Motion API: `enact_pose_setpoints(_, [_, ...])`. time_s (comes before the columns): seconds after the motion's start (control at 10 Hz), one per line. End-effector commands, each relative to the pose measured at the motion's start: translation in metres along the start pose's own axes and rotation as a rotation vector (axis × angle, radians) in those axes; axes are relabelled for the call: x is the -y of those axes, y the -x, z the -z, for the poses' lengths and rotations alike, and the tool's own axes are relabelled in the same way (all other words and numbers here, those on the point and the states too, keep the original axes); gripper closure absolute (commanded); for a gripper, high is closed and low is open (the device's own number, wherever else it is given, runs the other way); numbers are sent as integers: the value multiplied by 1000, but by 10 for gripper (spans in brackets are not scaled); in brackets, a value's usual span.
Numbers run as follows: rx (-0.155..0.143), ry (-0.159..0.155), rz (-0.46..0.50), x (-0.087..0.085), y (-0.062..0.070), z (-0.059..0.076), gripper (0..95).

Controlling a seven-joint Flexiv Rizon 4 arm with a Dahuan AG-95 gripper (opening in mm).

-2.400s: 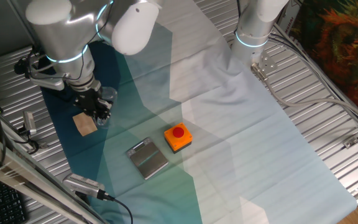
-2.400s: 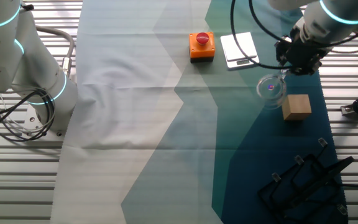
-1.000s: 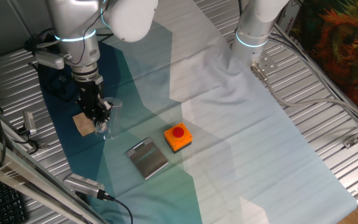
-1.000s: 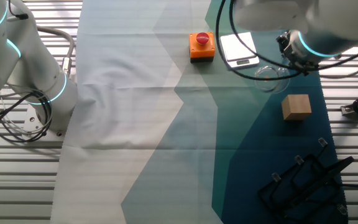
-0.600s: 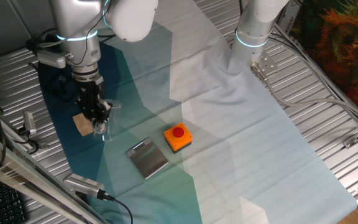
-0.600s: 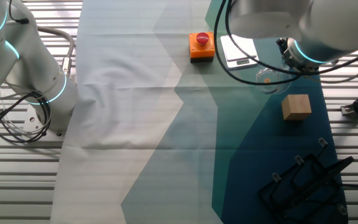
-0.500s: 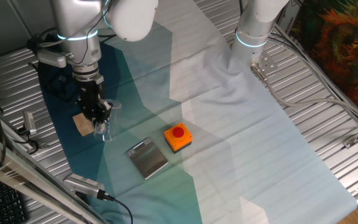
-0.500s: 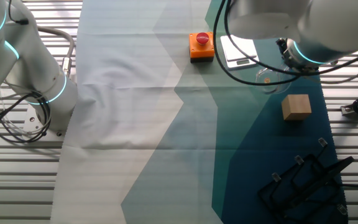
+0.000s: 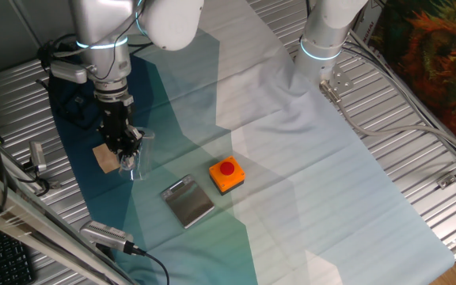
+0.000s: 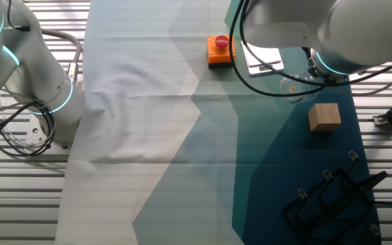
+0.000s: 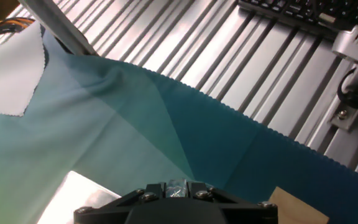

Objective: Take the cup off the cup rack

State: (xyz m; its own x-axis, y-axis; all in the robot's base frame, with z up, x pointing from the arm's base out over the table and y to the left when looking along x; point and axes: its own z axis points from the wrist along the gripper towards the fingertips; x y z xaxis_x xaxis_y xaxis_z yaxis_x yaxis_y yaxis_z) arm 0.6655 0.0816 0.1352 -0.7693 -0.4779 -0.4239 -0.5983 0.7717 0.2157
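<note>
The glass cup (image 9: pixel 137 156) is off the rack and sits low over the teal cloth between the wooden block (image 9: pixel 108 158) and the grey metal plate (image 9: pixel 188 202). My gripper (image 9: pixel 124 147) points down and is shut on the cup's edge. In the other fixed view the cup (image 10: pixel 292 86) shows just left of the gripper (image 10: pixel 310 76), which the arm partly hides. The black cup rack (image 10: pixel 337 197) lies at the cloth's near right corner, with no cup on it. In the hand view a sliver of glass (image 11: pixel 179 189) sits between the jaws of the gripper (image 11: pixel 178 185).
An orange box with a red button (image 9: pixel 226 176) stands right of the grey plate. A second robot base (image 9: pixel 323 43) stands at the far edge of the cloth. Cables and clamps lie on the ribbed metal table (image 9: pixel 418 119) around the cloth.
The gripper kept the cup beside the block and turned its wrist. Over the last half second it has hardly moved.
</note>
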Motion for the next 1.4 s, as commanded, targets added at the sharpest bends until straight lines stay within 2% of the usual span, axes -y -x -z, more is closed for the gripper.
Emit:
enact_pose_setpoints(0.1, [18,-3,6,0,0,0,950])
enact_pose_setpoints(0.6, [45,-21,37,1,0,-1,950])
enact_pose_setpoints(0.7, [51,-24,46,2,0,-1,760])
enact_pose_setpoints(1.1, [56,-27,60,3,-1,-2,760])
enact_pose_setpoints(1.2, [47,-29,59,3,-1,-2,760])
enact_pose_setpoints(1.3, [20,-44,62,3,-2,-2,760])
enact_pose_setpoints(1.4, [-29,-76,84,3,-2,-2,760])
